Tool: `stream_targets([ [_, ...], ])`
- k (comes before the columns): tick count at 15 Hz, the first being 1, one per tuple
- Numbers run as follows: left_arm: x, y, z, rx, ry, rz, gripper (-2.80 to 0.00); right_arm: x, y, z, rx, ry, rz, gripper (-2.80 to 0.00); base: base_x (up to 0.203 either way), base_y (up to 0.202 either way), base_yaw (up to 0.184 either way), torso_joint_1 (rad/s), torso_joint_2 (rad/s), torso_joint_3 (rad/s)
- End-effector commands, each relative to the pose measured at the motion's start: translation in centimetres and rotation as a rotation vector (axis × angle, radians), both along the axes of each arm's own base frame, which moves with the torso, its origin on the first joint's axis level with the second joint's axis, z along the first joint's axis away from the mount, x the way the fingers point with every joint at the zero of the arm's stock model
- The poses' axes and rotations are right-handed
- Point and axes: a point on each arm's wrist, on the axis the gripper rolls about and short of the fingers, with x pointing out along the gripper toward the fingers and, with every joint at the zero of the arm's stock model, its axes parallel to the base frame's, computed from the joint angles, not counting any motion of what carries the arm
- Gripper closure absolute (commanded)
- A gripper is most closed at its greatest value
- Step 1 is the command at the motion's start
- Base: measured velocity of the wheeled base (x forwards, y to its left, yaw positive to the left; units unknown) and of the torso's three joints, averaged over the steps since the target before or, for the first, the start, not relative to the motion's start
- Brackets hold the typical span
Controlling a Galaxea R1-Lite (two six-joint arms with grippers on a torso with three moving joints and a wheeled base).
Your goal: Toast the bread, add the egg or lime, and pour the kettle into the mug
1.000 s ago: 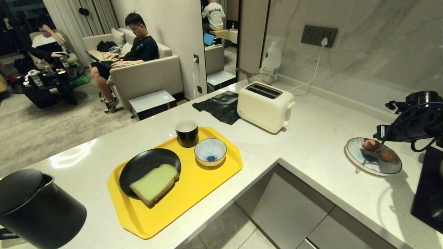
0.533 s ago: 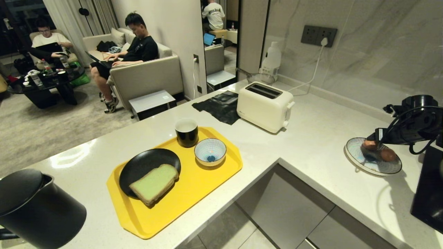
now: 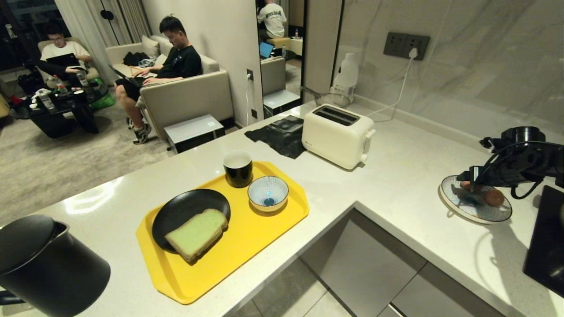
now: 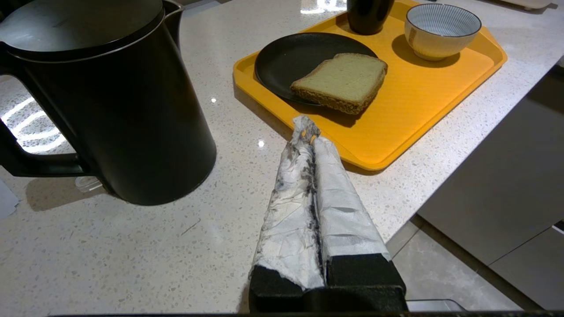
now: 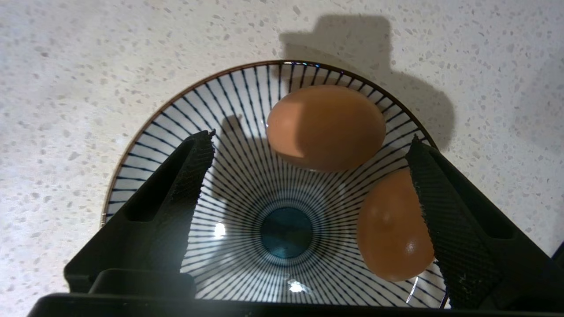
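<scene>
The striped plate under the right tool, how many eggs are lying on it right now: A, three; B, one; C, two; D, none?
C: the right wrist view shows two brown eggs, one and another, lying on the striped plate, with the right tool spread open above them and holding neither.

Indoor lighting is warm and moderate. Overhead light gives bright glare patches on the counter (image 3: 396, 176) near the kettle (image 3: 44, 264). The head view bends straight lines toward its edges. The right gripper (image 5: 310, 169) casts a hard shadow across the striped plate (image 5: 145, 163) and counter beyond. The wrist views are sharp; small glints mark the plate's glaze.
</scene>
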Motion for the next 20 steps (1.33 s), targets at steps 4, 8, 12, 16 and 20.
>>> stream_targets([
  [4,0.0,0.0,0.0,0.0,-0.003,0.0,0.0,0.0,-0.4,-0.7,-0.029,0.026,0.025,-2.8,0.0,0.0,0.0,0.0,0.0,0.0],
  [8,0.0,0.0,0.0,0.0,-0.003,0.0,0.0,-0.2,-0.9,-0.9,-0.059,0.042,0.042,-2.8,0.0,0.0,0.0,0.0,0.0,0.0],
  [12,0.0,0.0,0.0,0.0,-0.003,0.0,0.0,-0.1,-0.9,-1.1,-0.064,0.047,0.05,-2.8,0.0,0.0,0.0,0.0,0.0,0.0],
  [16,0.0,0.0,0.0,0.0,-0.003,0.0,0.0,-0.1,-0.9,-1.2,-0.064,0.046,0.05,-2.8,0.0,0.0,0.0,0.0,0.0,0.0],
  [20,0.0,0.0,0.0,0.0,-0.003,0.0,0.0,0.0,-0.8,-1.5,-0.06,0.051,0.054,-2.8,0.0,0.0,0.0,0.0,0.0,0.0],
])
